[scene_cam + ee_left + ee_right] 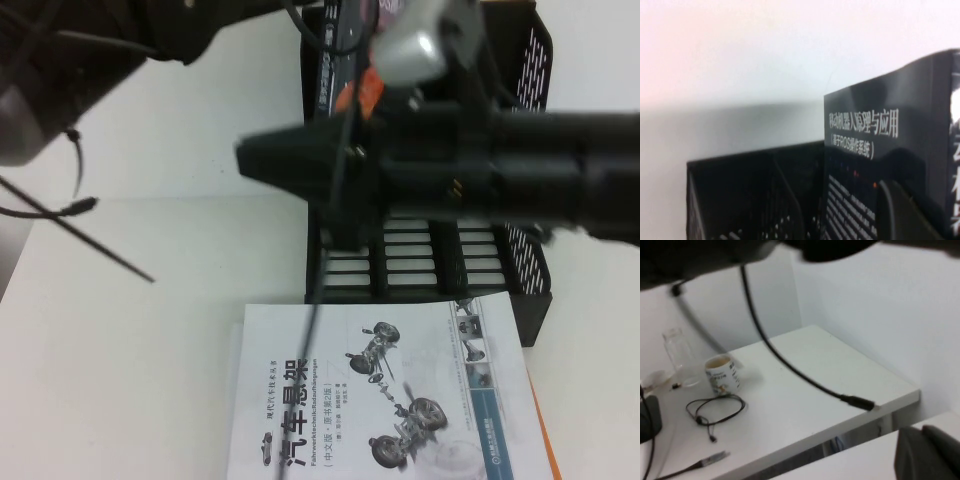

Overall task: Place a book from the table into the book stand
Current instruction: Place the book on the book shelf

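The black book (335,60) with white Chinese lettering (880,135) is held up in the air over the left part of the black book stand (430,270), above the stand's slotted walls (740,200). My left gripper (375,95) reaches in from the top left and is shut on the book. One dark finger (900,215) lies flat against its cover. My right gripper (250,158) hangs high in front of the stand, pointing left, shut and holding nothing (930,455). The right arm hides much of the stand's middle in the high view.
A white book with car-suspension drawings (380,400) lies on the white table (150,330) just in front of the stand. A thin cable (80,240) crosses the left side. A neighbouring desk (840,370) holds a cup (722,374), a jar and cables.
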